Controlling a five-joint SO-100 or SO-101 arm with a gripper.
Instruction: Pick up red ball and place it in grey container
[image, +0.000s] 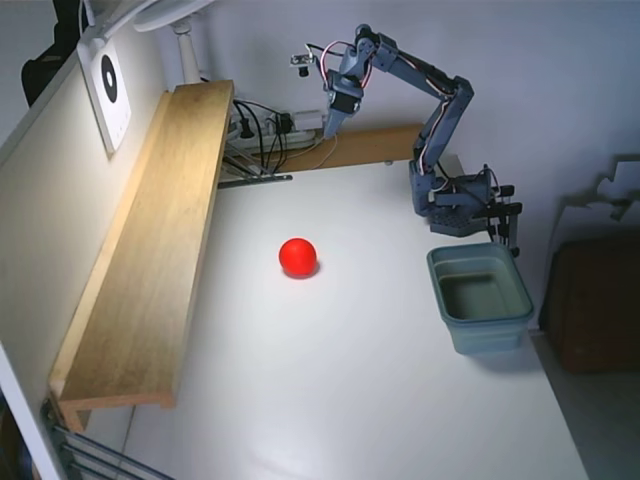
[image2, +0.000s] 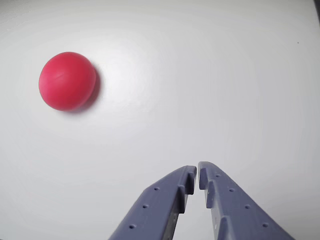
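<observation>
The red ball lies alone on the white table, left of centre in the fixed view. In the wrist view the ball is at the upper left. The grey container stands empty near the table's right edge, below the arm's base. My gripper hangs high above the far side of the table, well beyond the ball. In the wrist view the gripper enters from the bottom with its two blue fingers almost touching, holding nothing.
A long wooden shelf runs along the left side of the table. Cables and a power strip lie at the far edge. The arm's base is clamped at the right rear. A lamp stand rises at the back left.
</observation>
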